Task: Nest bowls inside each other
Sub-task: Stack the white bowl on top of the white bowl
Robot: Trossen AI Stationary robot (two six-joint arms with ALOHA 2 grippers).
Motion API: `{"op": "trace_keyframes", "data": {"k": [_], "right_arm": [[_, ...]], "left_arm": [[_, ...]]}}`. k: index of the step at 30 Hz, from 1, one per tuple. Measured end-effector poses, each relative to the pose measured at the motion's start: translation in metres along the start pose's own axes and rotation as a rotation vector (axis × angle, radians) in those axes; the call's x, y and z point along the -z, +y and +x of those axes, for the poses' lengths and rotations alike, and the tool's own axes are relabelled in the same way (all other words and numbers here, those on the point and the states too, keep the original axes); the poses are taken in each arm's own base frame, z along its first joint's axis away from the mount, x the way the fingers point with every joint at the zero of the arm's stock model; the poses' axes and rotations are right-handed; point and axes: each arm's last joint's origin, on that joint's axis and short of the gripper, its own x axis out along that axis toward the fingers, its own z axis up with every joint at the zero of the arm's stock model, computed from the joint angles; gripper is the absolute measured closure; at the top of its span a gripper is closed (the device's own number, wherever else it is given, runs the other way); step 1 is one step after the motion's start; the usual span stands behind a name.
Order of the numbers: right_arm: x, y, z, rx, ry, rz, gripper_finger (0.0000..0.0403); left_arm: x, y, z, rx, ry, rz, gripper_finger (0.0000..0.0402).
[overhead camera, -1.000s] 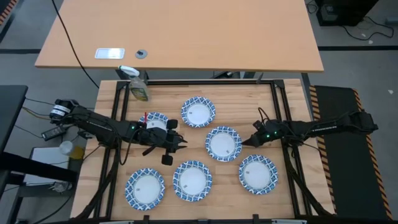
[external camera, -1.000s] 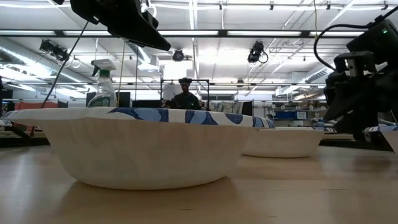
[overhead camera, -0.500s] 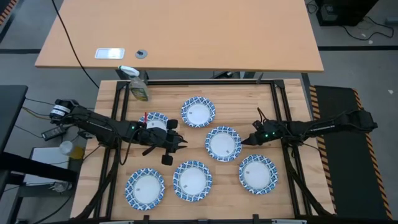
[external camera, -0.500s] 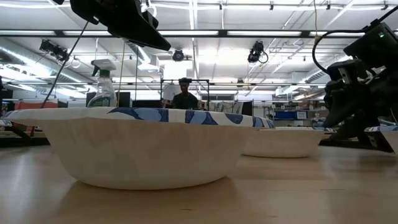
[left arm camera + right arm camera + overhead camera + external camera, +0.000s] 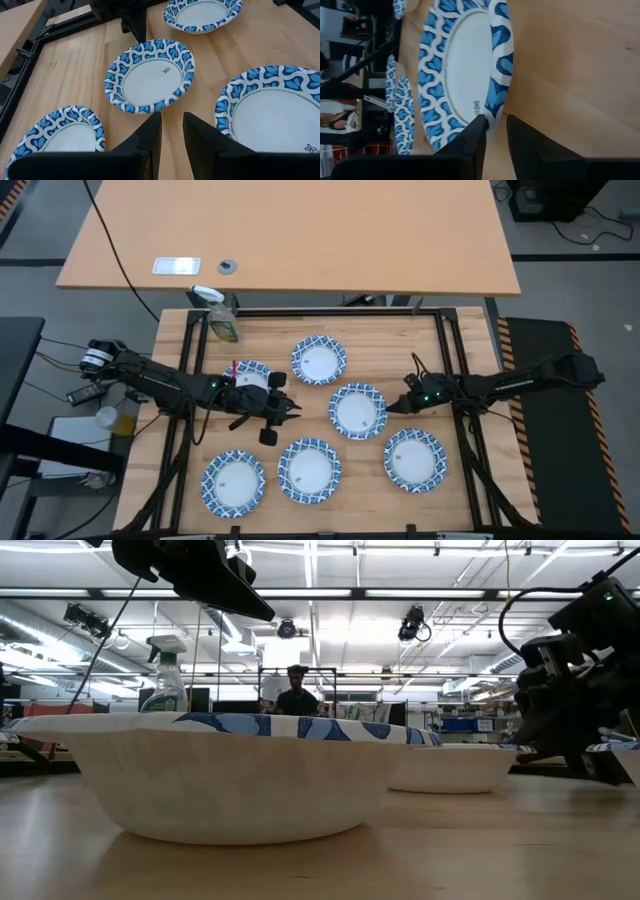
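Six blue-rimmed white bowls lie apart on the wooden table, each resting on its base. The middle bowl (image 5: 358, 410) (image 5: 455, 70) has my right gripper (image 5: 393, 406) (image 5: 495, 131) at its right rim. The fingers are open a little, one over the rim (image 5: 492, 112) and one outside it. My left gripper (image 5: 287, 411) (image 5: 172, 134) hovers left of the middle bowl, slightly open, with nothing between its fingers. The left arm partly covers the far-left bowl (image 5: 250, 372). Other bowls: far (image 5: 319, 360), near middle (image 5: 309, 470), near left (image 5: 233, 483), near right (image 5: 414, 459). My right gripper comes in from the table's right, slanting down, with the middle bowl's right rim (image 5: 494, 116) between its two fingers. Bare table shows between the rim and the outer finger (image 5: 516, 131). I cannot tell whether the inner finger touches the rim. The bowl sits flat on the table.
A green-and-white spray bottle (image 5: 222, 320) stands at the table's far left corner. A black metal frame (image 5: 445, 350) runs round the table's edges. A second, larger wooden table (image 5: 300, 240) stands beyond. A person (image 5: 296, 695) shows far back in the room.
My right gripper has edged toward the middle bowl and dipped a little lower, reaching its right rim. The middle bowl has shifted slightly left; the other bowls and my left gripper have kept still.
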Motion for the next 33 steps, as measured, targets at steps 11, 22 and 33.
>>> {"op": "trace_keyframes", "data": {"k": [11,22,33], "right_arm": [[-0.0010,0.0001,0.0057,-0.004,-0.003,-0.018,0.0336],[-0.0017,0.0012,0.0070,-0.016,-0.012,-0.072,0.0388],[-0.0047,0.0069,0.0065,-0.082,-0.026,-0.091,0.0323]], "left_arm": [[0.0000,0.0000,0.0000,0.000,0.000,0.006,0.0317],[0.0000,0.0000,-0.0001,0.000,0.000,0.005,0.0317],[0.0000,-0.0002,0.0000,0.001,0.000,0.001,0.0317]]}}
